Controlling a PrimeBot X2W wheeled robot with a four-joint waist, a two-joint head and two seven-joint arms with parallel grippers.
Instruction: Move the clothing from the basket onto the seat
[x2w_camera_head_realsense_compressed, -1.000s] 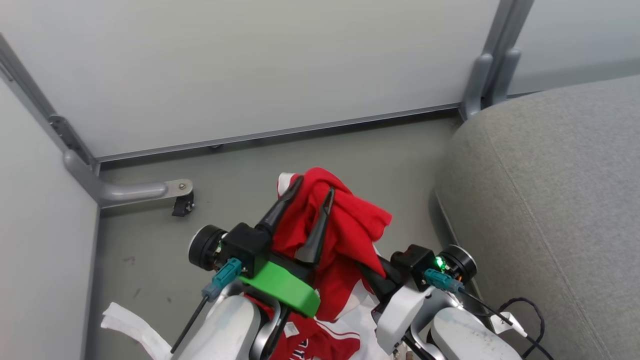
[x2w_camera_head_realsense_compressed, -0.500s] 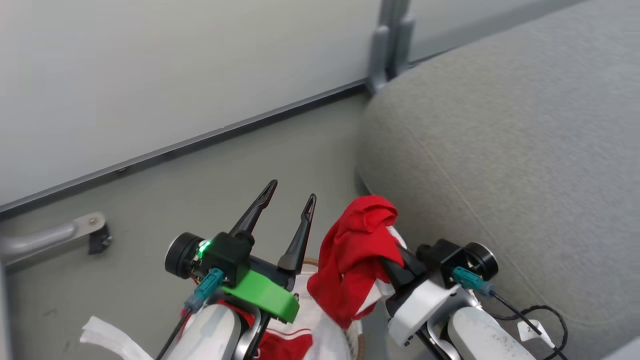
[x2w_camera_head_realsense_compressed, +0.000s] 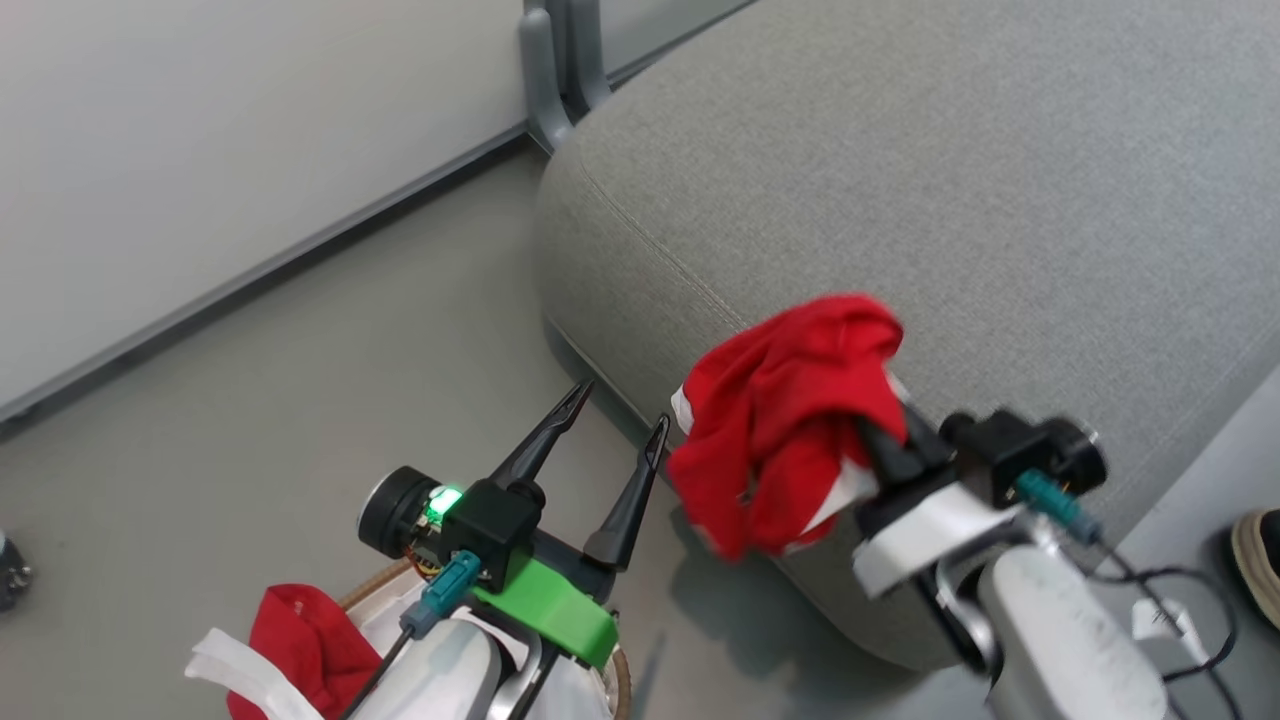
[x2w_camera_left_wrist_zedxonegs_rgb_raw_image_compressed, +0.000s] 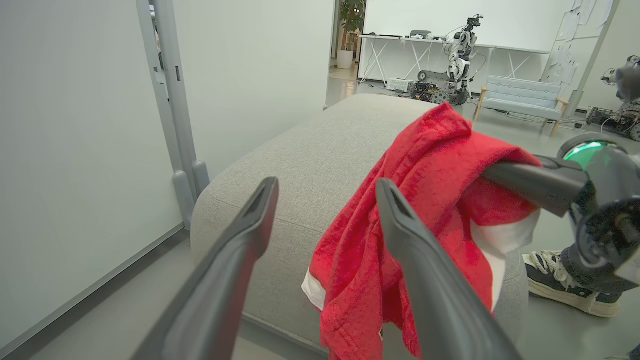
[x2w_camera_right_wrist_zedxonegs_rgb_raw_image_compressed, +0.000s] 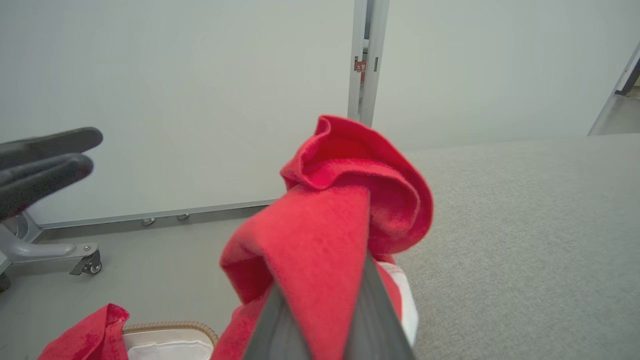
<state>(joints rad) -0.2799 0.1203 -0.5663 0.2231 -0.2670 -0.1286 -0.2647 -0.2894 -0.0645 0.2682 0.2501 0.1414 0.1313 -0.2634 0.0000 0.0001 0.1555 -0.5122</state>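
A bright red garment (x2w_camera_head_realsense_compressed: 790, 420) with white trim hangs bunched from my right gripper (x2w_camera_head_realsense_compressed: 870, 435), which is shut on it at the near edge of the grey seat (x2w_camera_head_realsense_compressed: 950, 180). In the right wrist view the cloth (x2w_camera_right_wrist_zedxonegs_rgb_raw_image_compressed: 345, 200) drapes over the shut fingers (x2w_camera_right_wrist_zedxonegs_rgb_raw_image_compressed: 325, 320), with the seat (x2w_camera_right_wrist_zedxonegs_rgb_raw_image_compressed: 525, 225) to the right. My left gripper (x2w_camera_head_realsense_compressed: 623, 405) stands open and holds nothing, over the floor to the left of the garment. The basket's brown rim (x2w_camera_head_realsense_compressed: 372, 590) peeks out at the bottom left, with more red clothing (x2w_camera_head_realsense_compressed: 300, 635) in it.
A pale partition wall (x2w_camera_head_realsense_compressed: 200, 150) with a grey post (x2w_camera_head_realsense_compressed: 550, 80) runs behind the seat. A person's shoe (x2w_camera_head_realsense_compressed: 1262, 560) stands at the right edge beside a black cable (x2w_camera_head_realsense_compressed: 1170, 620). A white fabric strip (x2w_camera_head_realsense_compressed: 240, 670) hangs from my left arm.
The head camera has swung right towards the seat. My left gripper has come off the red garment, and my right gripper has carried it up and right to the seat's edge.
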